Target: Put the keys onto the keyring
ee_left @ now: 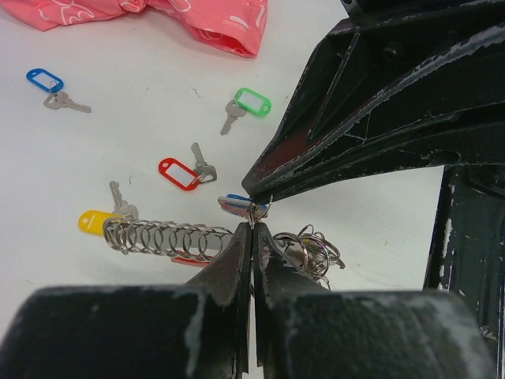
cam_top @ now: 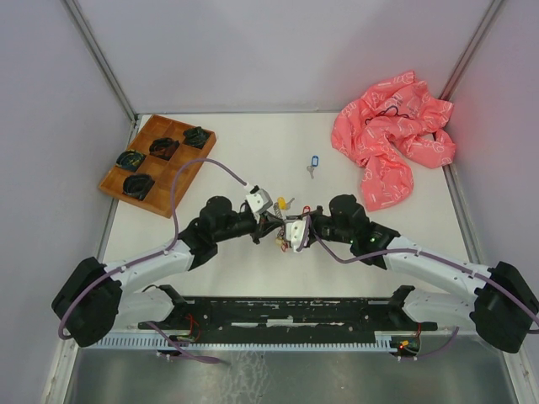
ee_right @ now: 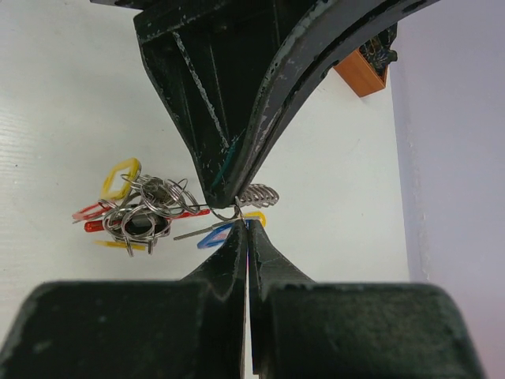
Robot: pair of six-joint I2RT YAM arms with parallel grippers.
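Note:
My two grippers meet tip to tip over the middle of the table. In its wrist view, my left gripper [ee_left: 252, 227] is shut on a small wire ring of the keyring [ee_left: 312, 249], whose ring cluster and metal coil [ee_left: 158, 237] lie just behind. Seen from its own wrist, my right gripper [ee_right: 246, 223] is shut on a key with a blue tag [ee_right: 213, 234], right against that ring. The keyring cluster [ee_right: 142, 209] lies to the left. Loose keys lie on the table: blue tag [ee_left: 47, 83], green tag [ee_left: 251, 103], red tag [ee_left: 180, 174] and yellow tag [ee_left: 96, 221].
A wooden tray [cam_top: 116, 179] with dark coiled items stands at the back left. A crumpled pink cloth [cam_top: 392, 135] lies at the back right. One blue-tagged key [cam_top: 313, 162] lies alone behind the grippers. White walls close in the table.

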